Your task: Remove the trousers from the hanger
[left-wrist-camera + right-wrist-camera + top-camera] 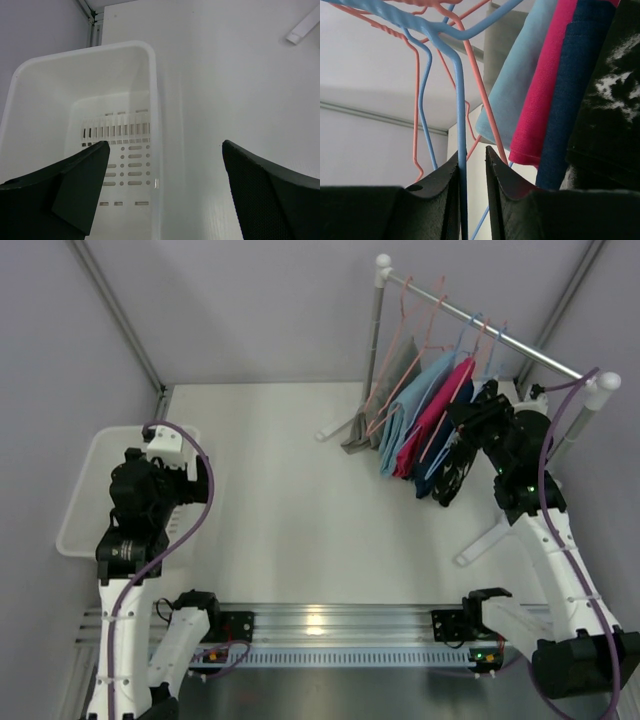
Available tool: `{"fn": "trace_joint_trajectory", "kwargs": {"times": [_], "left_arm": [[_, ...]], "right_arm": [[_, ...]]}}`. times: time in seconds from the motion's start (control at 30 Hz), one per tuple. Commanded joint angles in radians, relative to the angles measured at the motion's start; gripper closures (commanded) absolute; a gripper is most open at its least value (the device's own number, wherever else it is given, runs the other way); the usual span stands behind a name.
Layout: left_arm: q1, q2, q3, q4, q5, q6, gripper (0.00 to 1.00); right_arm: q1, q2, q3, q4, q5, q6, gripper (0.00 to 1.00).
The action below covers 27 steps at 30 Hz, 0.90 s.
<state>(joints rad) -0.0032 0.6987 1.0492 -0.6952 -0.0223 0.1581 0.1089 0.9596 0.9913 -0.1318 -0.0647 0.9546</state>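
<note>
1. One white basket sits at the near left of the counter
2. Over its right rim hangs the left claw, its fingers spread wide with nothing between them; one finger is above the basket's slotted inside, the other above bare counter just beside the rim
3. Farther out on the other side, the right claw is raised into the clothes hanging at the right end of a rack; its fingers stand narrow, one on each side of the wire of a blue hanger
4. That wire lies close against the finger on the left of the wrist view, and a slim gap shows between it and the other finger, so the wire is framed rather than pinched
5. Closest to the right claw hang the black speckled trousers, at the right of the wrist view
6. Touching them come the navy trousers, and against those the magenta trousers; all three pairs hang from the rack
7. Beyond them hang a light blue cloth and then a grey cloth, with orange-pink hangers crossing in front
8. Above it all the rail of the rack slants across the far right corner, between white end knobs, with grey walls behind
</note>
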Motion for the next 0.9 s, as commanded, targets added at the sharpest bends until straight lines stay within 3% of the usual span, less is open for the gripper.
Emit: {"fn": "trace_joint_trajectory", "kwargs": {"times": [0.0,0.27,0.37,0.53,0.87], "left_arm": [[-0.004,0.002,-0.015,0.068,0.013,-0.012,0.01],[-0.004,-0.001,-0.028,0.071,0.018,-0.015,0.01],[-0.004,-0.001,-0.029,0.071,0.018,-0.017,0.01],[-0.004,-0.001,-0.020,0.071,0.018,-0.026,0.01],[-0.004,0.044,0.064,0.051,0.065,-0.049,0.01]], "right_arm": [[0.012,0.034,0.035,0.092,-0.059,0.050,0.78],[0.012,0.070,0.030,0.170,-0.095,0.087,0.75],[0.012,0.070,0.035,0.192,-0.103,0.081,0.80],[0.012,0.028,0.041,0.202,-0.136,0.070,1.00],[0.023,-0.101,0.052,0.221,-0.152,0.013,1.00]]}}
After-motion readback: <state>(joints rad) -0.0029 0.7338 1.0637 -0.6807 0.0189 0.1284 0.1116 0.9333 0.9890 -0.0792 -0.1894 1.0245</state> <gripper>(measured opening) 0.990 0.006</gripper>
